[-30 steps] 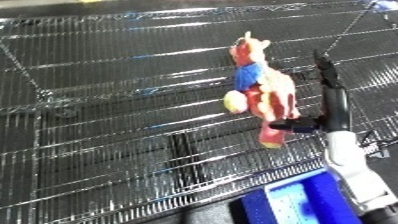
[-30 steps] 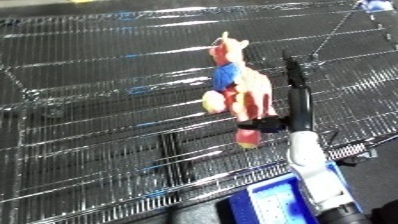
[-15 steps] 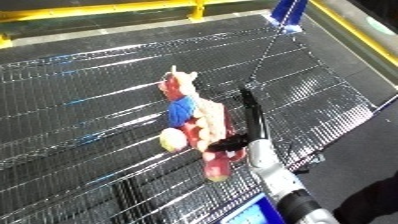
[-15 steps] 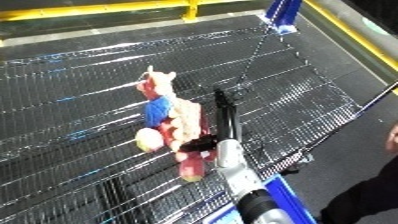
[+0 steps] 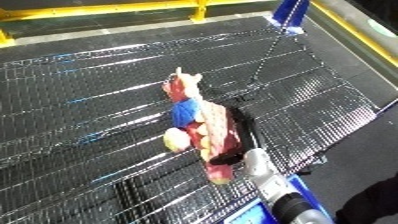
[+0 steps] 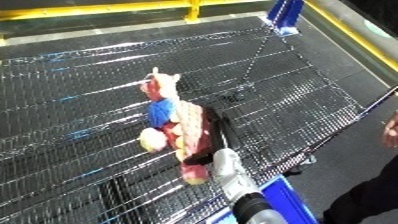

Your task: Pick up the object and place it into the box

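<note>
Carefully, the right hand (image 5: 238, 131) (mostly hidden behind the toy (image 5: 200, 130), so its grip cannot be told) should wrap the body before lifting off the mesh (image 5: 98, 90).

Both views look down from the robot's head, steeply and somewhat tilted, onto a wire mesh shelf (image 5: 98, 100) that fills most of each picture. They are two eyes of one camera, set side by side, so they share nearly everything: the mesh, the yellow rail (image 5: 107, 10) along the top, the blue post (image 6: 286, 14) at upper right. The right eye sees slightly further right.
</note>
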Robot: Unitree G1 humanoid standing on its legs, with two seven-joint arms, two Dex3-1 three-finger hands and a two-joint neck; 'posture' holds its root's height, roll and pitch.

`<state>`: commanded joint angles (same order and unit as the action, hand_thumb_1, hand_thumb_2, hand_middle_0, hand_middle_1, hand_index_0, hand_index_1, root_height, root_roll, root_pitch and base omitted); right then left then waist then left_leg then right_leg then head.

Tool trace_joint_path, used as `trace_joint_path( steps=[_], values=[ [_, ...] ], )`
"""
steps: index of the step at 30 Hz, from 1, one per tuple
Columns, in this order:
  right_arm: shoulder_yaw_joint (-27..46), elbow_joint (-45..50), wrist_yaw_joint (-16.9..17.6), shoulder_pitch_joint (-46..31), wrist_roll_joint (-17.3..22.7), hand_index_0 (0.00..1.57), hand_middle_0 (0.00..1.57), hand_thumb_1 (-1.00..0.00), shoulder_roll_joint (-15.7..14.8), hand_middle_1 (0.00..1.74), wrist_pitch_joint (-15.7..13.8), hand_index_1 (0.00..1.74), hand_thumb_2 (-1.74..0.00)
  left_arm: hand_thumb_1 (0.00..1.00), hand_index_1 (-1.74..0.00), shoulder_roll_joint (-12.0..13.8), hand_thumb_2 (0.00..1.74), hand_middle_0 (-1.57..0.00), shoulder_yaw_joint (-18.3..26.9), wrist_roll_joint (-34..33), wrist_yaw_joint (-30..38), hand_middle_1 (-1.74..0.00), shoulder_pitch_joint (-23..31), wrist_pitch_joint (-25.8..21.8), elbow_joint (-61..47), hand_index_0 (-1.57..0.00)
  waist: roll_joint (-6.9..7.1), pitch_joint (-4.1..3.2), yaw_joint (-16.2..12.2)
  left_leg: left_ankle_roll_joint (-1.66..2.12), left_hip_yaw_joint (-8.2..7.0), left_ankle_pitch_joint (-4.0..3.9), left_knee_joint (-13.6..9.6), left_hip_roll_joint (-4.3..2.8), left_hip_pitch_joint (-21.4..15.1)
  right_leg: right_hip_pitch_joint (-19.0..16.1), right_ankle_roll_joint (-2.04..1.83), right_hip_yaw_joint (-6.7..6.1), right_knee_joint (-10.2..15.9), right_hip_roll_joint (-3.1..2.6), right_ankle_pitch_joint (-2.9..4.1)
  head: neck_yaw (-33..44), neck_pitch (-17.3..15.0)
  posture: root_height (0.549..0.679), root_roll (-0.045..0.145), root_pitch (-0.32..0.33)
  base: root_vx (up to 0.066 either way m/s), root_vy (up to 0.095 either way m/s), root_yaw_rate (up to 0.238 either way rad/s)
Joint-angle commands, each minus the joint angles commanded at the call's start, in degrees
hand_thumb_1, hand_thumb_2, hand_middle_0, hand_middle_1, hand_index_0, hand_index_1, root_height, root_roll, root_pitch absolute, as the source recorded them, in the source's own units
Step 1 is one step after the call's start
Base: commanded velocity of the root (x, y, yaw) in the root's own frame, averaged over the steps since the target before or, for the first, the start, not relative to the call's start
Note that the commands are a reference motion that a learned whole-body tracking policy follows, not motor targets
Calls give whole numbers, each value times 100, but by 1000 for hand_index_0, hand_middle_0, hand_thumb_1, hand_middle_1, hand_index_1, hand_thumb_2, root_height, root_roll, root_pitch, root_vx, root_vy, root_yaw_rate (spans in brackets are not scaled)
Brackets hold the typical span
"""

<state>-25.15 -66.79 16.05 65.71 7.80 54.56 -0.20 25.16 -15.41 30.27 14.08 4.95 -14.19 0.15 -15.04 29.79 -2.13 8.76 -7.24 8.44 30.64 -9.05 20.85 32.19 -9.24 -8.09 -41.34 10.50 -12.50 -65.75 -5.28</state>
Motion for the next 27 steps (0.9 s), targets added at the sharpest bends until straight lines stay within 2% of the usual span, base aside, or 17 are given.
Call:
trace_joint_path(
  steps=[5,14,20,27],
  values=[
    [99,163,-18,-232,71,864,864,-550,-96,957,-41,957,-957,1000,-1740,21,1740,-1570,72,31,-1,-1740,51,-29,-22,-1570,60,0,0,2,17,13,5,-29,0,-30,-8,23,16,-2,17,69,-45,638,103,60,-1,-8,24],
    [213,291,20,-438,74,1570,1570,-1000,-50,1740,-80,1740,-1740,1000,-1740,69,1740,-1570,115,32,-9,-1740,115,-17,-19,-1570,150,0,34,4,45,23,57,-50,45,-30,-15,47,16,13,54,124,-88,637,101,56,-11,-9,25],
    [286,216,23,-512,82,1570,1570,-1000,-91,1740,-77,1740,-1740,1000,-1740,77,1740,-1570,125,26,-20,-1740,82,-16,2,-1570,175,0,41,7,45,29,41,-59,15,-66,-16,61,39,19,65,169,-157,638,101,51,-14,6,4],
    [575,537,226,-705,365,1570,1570,-1000,-67,1740,-202,1740,-1740,1000,-1740,86,1740,-1570,162,13,-19,-1740,0,-17,19,-1570,263,0,11,12,52,51,44,-80,-53,-175,-24,98,87,19,76,362,-188,639,98,39,-22,1,10]
  ],
)
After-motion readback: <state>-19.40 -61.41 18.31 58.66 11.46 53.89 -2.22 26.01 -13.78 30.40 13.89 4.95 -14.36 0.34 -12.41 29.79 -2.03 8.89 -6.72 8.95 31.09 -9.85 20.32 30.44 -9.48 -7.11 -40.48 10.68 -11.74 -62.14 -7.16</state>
